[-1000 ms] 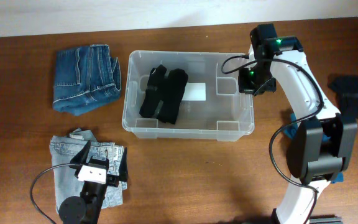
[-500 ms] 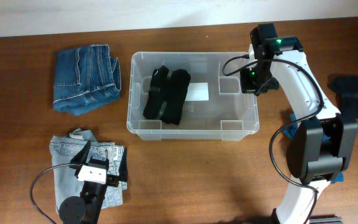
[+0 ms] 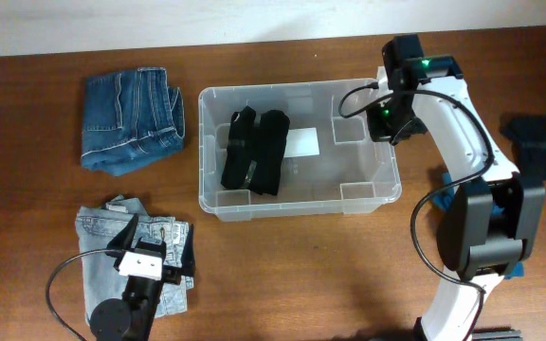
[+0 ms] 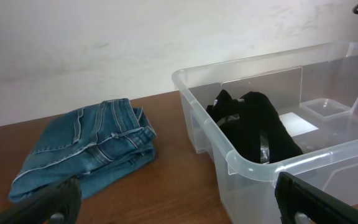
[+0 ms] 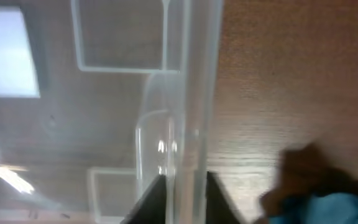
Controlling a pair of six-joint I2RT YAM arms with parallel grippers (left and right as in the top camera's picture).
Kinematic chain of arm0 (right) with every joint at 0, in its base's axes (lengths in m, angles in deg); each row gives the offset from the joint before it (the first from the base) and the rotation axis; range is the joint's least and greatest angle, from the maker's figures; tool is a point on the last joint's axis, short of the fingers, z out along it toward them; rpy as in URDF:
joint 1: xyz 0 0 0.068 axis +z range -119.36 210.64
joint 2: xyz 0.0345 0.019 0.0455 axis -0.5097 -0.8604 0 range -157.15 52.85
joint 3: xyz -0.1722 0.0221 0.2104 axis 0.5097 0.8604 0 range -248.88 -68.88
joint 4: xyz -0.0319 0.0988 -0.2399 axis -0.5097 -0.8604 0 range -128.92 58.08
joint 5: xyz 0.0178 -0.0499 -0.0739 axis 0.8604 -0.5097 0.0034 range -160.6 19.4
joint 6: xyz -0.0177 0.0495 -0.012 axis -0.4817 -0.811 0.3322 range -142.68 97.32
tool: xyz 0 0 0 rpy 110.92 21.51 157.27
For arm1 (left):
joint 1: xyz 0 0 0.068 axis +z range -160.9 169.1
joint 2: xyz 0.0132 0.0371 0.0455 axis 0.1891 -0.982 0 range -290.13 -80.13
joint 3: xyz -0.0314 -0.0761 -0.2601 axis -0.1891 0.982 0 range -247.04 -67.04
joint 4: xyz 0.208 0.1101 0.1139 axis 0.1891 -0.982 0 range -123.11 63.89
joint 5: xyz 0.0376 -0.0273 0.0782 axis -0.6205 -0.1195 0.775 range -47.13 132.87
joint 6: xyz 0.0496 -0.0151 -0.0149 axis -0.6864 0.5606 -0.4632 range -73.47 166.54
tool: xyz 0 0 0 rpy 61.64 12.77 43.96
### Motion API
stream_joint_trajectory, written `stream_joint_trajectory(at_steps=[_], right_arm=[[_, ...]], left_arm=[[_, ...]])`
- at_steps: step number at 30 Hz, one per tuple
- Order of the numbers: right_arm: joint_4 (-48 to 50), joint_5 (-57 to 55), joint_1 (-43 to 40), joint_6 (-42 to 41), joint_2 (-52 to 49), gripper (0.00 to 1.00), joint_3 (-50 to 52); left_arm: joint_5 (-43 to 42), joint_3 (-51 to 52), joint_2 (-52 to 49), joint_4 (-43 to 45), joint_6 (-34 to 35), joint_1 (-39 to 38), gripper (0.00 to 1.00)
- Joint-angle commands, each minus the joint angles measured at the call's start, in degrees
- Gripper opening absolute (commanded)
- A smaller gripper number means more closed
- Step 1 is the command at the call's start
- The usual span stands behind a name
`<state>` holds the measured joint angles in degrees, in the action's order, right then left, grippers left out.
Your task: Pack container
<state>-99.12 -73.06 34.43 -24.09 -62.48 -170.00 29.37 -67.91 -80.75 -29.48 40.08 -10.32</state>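
Compared with a second before, the container (image 3: 292, 205) had slid a little toward the right arm and the front of the table (image 3: 282, 275). It sat in the middle, with folded black clothes (image 3: 254, 152) inside on its left half, beside a white label (image 3: 302, 142). The right gripper (image 5: 186, 193) pinched the container's right wall, one finger inside and one outside, while the left gripper (image 4: 176, 190) was wide open and held nothing, over light jeans (image 3: 102, 237), with folded blue jeans (image 3: 131, 118) farther back.

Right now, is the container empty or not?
Not empty: one folded black garment lies in the container, left of its white label.
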Motion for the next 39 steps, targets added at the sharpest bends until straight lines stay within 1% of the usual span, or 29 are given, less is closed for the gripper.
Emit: stream_joint_trajectory(at_steps=[1,2,4,8,13,17,18,19,20,21,23,25,27,35,38,39], right_arm=[[0.20,-2.78,-0.11,1.27,-0.44,0.27,0.11],[0.20,-3.02,-0.11,0.48,-0.44,0.33,-0.20],[-0.07,-3.67,-0.11,-1.53,-0.33,0.37,-1.81],[-1.20,-3.80,-0.04,-2.49,0.87,0.37,-5.40],[-6.75,-2.60,0.02,-2.54,2.71,0.37,-12.63],[-9.55,3.80,1.31,-2.54,4.13,0.35,-16.26],[-9.55,4.57,1.99,-3.23,4.39,0.32,-16.33],[-9.55,4.63,3.39,-5.20,4.44,0.27,-16.33],[-9.53,4.61,4.42,-5.62,4.37,0.25,-16.28],[-9.22,4.42,5.62,-6.29,4.22,0.24,-16.04],[-8.09,4.13,7.69,-8.33,4.17,0.18,-15.30],[-6.29,4.17,9.64,-10.51,4.17,0.10,-14.21],[-4.04,4.07,11.43,-12.87,4.09,0.04,-12.68],[6.45,2.89,16.02,-21.75,2.32,0.04,-2.36],[12.72,2.89,17.88,-24.52,2.08,0.04,2.64],[16.81,2.91,19.12,-26.60,2.08,0.04,5.55]], left_arm=[[-0.28,0.35,0.33,-0.04,-0.94,0.35,0.99],[-0.28,0.35,0.33,-0.04,-0.94,0.33,0.99],[-0.28,0.35,0.33,-0.04,-0.94,0.35,0.99],[-0.28,0.35,0.33,-0.04,-0.94,0.33,0.99],[-0.28,0.35,0.33,-0.04,-0.94,0.35,0.99],[-0.28,0.35,0.33,-0.04,-0.94,0.33,0.99],[-0.28,0.35,0.33,-0.04,-0.94,0.35,0.99],[-0.28,0.35,0.33,-0.04,-0.94,0.33,0.99],[-0.28,0.35,0.33,-0.04,-0.94,0.35,0.99],[-0.28,0.35,0.33,-0.04,-0.94,0.35,0.99],[-0.28,0.35,0.33,-0.04,-0.94,0.35,0.99],[-0.28,0.35,0.33,-0.04,-0.94,0.35,0.99],[-0.28,0.35,0.33,-0.04,-0.94,0.35,0.99],[-0.28,0.35,0.33,-0.04,-0.94,0.35,0.99],[-0.28,0.35,0.33,-0.04,-0.94,0.35,0.99],[-0.28,0.35,0.33,-0.04,-0.94,0.35,0.99]])
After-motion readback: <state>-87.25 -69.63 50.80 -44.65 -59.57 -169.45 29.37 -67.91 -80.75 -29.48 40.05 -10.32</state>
